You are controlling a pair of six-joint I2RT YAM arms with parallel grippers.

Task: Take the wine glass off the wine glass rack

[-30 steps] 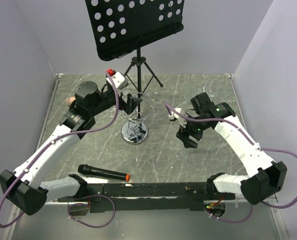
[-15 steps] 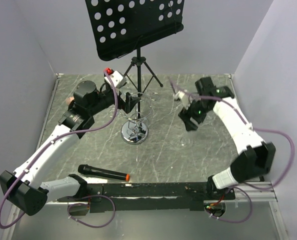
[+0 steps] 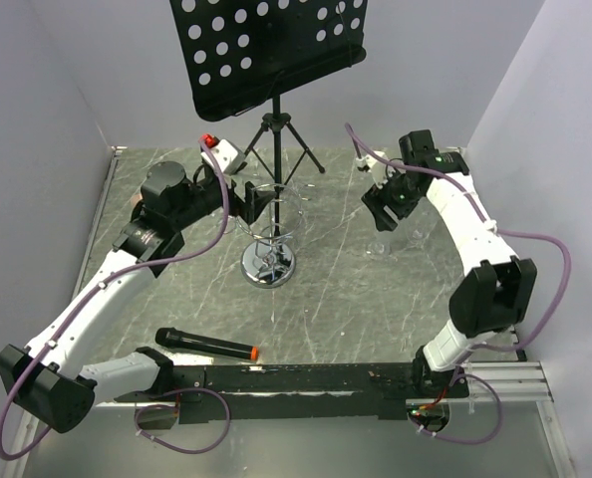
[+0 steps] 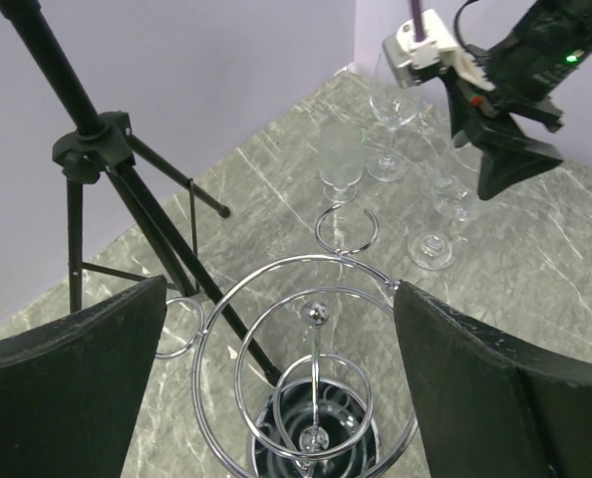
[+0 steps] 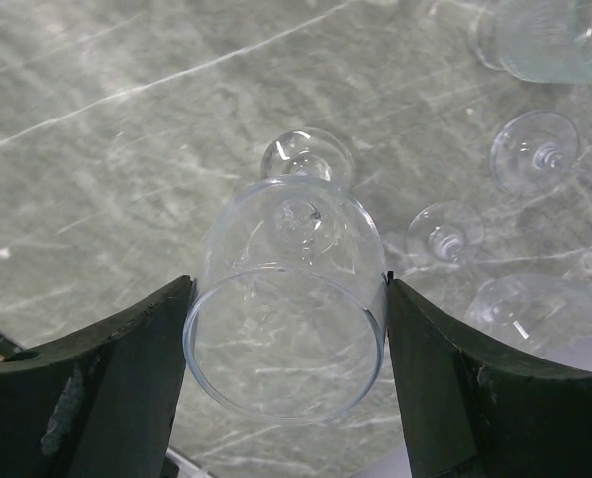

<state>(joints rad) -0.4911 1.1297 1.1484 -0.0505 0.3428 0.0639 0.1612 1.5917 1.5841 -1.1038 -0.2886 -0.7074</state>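
The chrome wine glass rack [image 3: 268, 261] stands at the table's middle; its looped rings [image 4: 311, 368] carry no glass that I can see. My left gripper [image 3: 256, 204] is open, its black fingers [image 4: 77, 388] on either side of the rack's top ring in the left wrist view [image 4: 281, 299]. My right gripper [image 3: 388, 204] is at the back right, shut on the bowl of a clear wine glass [image 5: 276, 249]. The glass is upright, its foot [image 5: 306, 157] at or just above the table. The same glass also shows in the left wrist view [image 4: 445, 214].
Several other clear glasses [image 5: 535, 149] stand close around the held one, two of them further back [image 4: 341, 159]. A black music stand [image 3: 266, 50] on a tripod [image 4: 97, 149] rises behind the rack. A black microphone [image 3: 206, 346] lies near the front left. Grey walls close in both sides.
My right arm carried the wine glass from beside the rack to the back right, among the other glasses. The left gripper stayed at the rack's top, shifting only slightly.
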